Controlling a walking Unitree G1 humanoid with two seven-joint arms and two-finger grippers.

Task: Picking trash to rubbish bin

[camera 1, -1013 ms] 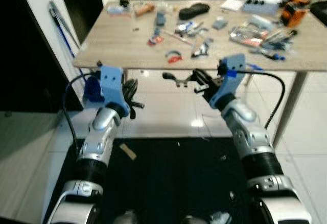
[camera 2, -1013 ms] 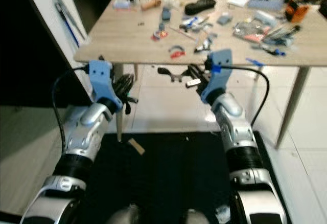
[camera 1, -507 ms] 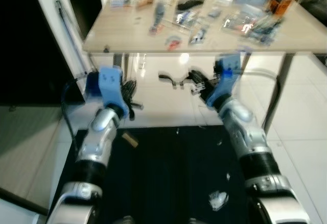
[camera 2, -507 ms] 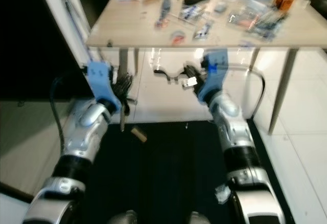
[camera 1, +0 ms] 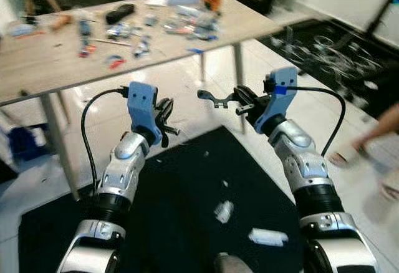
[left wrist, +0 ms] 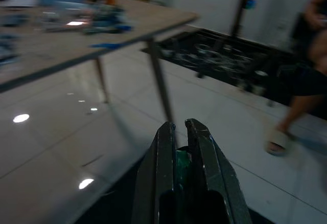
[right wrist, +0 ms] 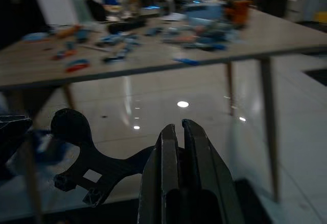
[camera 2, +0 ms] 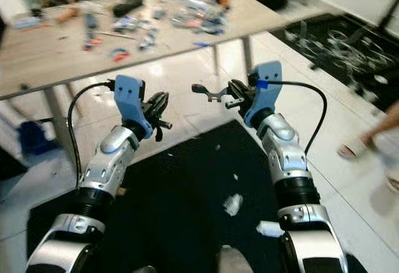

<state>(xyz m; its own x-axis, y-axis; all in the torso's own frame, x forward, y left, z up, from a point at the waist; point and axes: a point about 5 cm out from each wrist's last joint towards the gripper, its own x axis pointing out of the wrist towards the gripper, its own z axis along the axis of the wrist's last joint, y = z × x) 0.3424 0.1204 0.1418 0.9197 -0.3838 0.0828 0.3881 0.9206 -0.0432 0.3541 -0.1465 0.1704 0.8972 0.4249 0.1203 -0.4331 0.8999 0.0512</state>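
Note:
On the black mat (camera 1: 181, 223) lie bits of trash: a crumpled white piece (camera 1: 223, 210), a flat white piece (camera 1: 268, 237) nearer me, and small white scraps (camera 1: 206, 154). Both arms are raised in front of me, well above the mat. My left gripper (camera 1: 168, 120) is shut, its fingers (left wrist: 166, 152) nearly touching with nothing held. My right gripper (camera 1: 240, 101) is also shut, fingers (right wrist: 166, 152) together. A flat black bracket (right wrist: 87, 168) juts out beside it.
A wooden table (camera 1: 37, 67) strewn with small tools stands at the back left, with legs (camera 1: 240, 86) reaching the shiny tiled floor. A blue object (camera 1: 19, 142) sits beneath it. At the right a person's foot in a slipper (camera 1: 349, 154) rests on the tiles.
The camera has swung to the right: the table now sits at the back left, and more of the mat's trash and a person's foot have come into sight. Both arms keep the same raised pose.

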